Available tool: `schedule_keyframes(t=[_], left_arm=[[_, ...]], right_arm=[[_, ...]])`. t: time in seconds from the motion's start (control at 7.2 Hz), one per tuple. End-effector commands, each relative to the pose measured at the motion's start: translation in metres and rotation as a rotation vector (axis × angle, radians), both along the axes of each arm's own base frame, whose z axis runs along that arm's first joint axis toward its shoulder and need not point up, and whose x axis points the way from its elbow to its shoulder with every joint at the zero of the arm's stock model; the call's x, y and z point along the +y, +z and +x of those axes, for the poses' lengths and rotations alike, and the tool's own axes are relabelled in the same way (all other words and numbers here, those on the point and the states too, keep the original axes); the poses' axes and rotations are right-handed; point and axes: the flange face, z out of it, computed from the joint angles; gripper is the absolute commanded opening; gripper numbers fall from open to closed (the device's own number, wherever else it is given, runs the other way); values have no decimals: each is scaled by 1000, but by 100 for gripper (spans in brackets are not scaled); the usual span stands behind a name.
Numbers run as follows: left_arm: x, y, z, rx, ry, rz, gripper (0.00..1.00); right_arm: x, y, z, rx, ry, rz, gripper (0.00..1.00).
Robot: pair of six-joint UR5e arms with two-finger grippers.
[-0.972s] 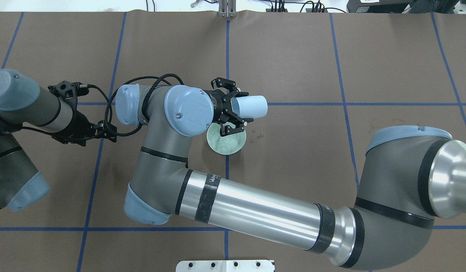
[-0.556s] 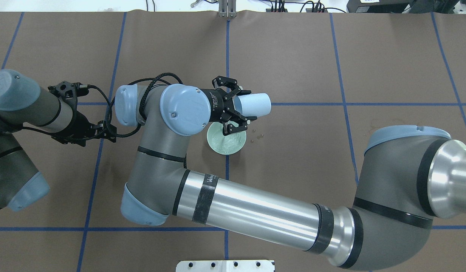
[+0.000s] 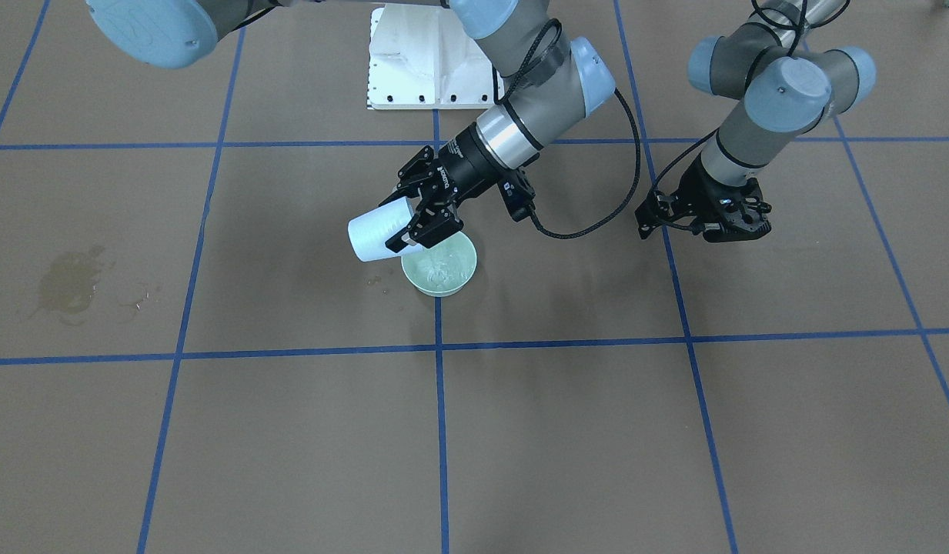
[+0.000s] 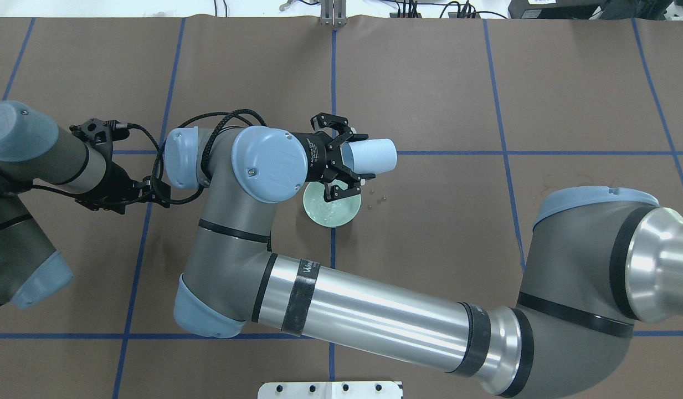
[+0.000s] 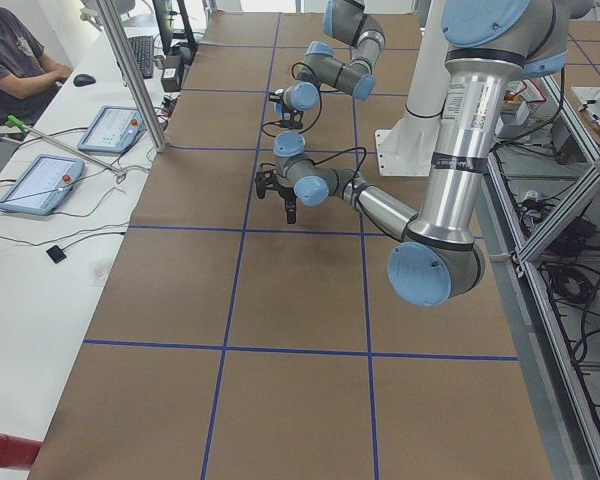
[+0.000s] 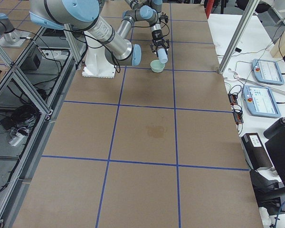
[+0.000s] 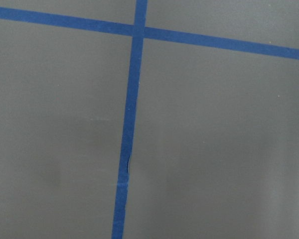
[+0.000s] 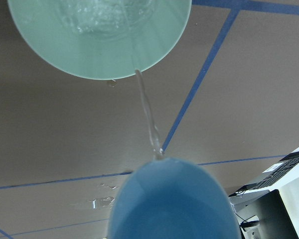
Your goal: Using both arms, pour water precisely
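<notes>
Above the pale green bowl [image 8: 99, 55], a thin stream of the water [image 8: 148, 112] is shown by the right wrist view alone. It is strung from the lip of the light blue cup [image 8: 172, 204] to the bowl's rim, and rippled water is pooled inside the bowl. That stream is not resolved in the overhead or front-facing views. The cup is held tipped on its side over the bowl's edge by the right gripper [image 4: 348, 162], whose fingers are clamped on the cup's wall toward its mouth end. Behind the gripper, the right arm [image 4: 374, 310] is folded at the wrist beside the bowl. Small droplets [image 4: 377, 199] are seen on the brown paper just beside the bowl, under the cup's base. The left gripper [image 3: 720, 219] is hung well apart from the bowl, pointed down at the table. Its fingers are apart. In the left wrist view only crossing blue tape lines [image 7: 129, 124] are shown.
</notes>
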Motion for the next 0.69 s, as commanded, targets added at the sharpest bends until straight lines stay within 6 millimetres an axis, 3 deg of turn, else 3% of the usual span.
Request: schedule_keyframes(t=[0.0, 0.14, 0.42, 0.56], left_arm=[[-5, -3, -5, 7, -13, 4, 99], [-7, -8, -5, 13, -18, 9, 99], [-8, -13, -4, 19, -19, 13, 99], [-9, -18, -3, 26, -20, 18, 99]], right_arm=[[3, 7, -3, -149, 168, -20, 0], [3, 17, 4, -241, 242, -27, 0], [-14, 24, 44, -439, 445, -136, 0], [-15, 54, 69, -591, 558, -164, 0]])
